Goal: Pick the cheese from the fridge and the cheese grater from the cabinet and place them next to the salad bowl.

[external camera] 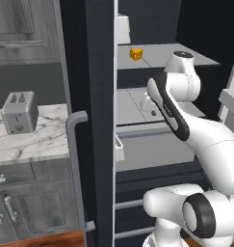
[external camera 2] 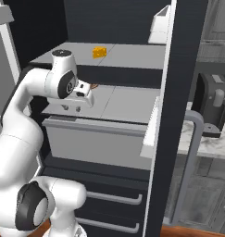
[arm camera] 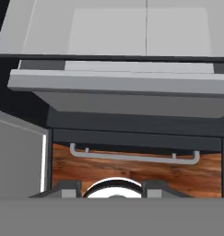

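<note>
The fridge (external camera: 97, 96) stands open, its black door edge with the grey bar handle (external camera: 76, 159) toward the camera in the left base view and its pale grey shelves showing past it. The cheese (external camera: 136, 54), a small yellow-orange wedge, sits alone on the upper shelf (external camera: 186, 55), toward the shelf's back and left in the left base view; in the right base view it (external camera 2: 99, 52) lies near the middle of that shelf, well above and beyond the arm. The white arm (external camera: 205, 140) reaches into the fridge at the level of the shelf below the cheese, with its hand over that lower shelf (external camera 2: 128, 104). The pincer (external camera 2: 79, 101) sits low at the end of the hand in the right base view, pointing down toward the lower shelf and the drawer front (external camera 2: 95, 141) beneath it; whether its jaws are parted or closed I cannot tell, and nothing can be seen between them. The hand view looks down the fridge front: pale shelves at the top, a dark band under them, a grey drawer handle (arm camera: 134, 156) against wood-brown floor, and the two dark fingertips (arm camera: 67, 188) at the bottom edge. Left of the fridge, a grey toaster (external camera: 19, 112) stands on the marble desk (external camera: 36, 142), under grey wood cabinets (external camera: 24, 29).
</note>
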Robot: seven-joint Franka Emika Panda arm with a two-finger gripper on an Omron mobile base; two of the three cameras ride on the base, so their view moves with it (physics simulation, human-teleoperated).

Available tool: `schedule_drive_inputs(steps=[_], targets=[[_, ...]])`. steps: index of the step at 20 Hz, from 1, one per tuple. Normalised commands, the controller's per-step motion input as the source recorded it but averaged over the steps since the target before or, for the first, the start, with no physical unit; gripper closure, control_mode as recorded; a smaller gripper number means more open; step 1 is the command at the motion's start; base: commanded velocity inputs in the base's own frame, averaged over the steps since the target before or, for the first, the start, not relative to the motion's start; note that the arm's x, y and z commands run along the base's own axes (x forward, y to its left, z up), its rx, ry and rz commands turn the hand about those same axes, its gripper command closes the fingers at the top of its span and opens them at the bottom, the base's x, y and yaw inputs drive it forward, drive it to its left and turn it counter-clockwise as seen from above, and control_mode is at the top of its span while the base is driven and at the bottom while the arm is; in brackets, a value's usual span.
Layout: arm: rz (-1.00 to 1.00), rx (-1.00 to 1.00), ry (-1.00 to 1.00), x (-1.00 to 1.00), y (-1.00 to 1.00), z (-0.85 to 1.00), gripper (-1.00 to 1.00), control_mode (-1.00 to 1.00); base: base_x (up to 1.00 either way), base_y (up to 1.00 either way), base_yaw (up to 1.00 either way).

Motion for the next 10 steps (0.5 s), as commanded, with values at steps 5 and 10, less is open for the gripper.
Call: schedule_drive_inputs(steps=[5, 10], targets=[[0.0, 0.04, -0.16, -0.09, 0.0, 0.07, -1.0, -1.0, 0.0, 0.0, 0.0], [-0.06, 0.03, -0.4, -0.04, 0.0, 0.44, -1.0, -1.0, 0.0, 0.0, 0.0]])
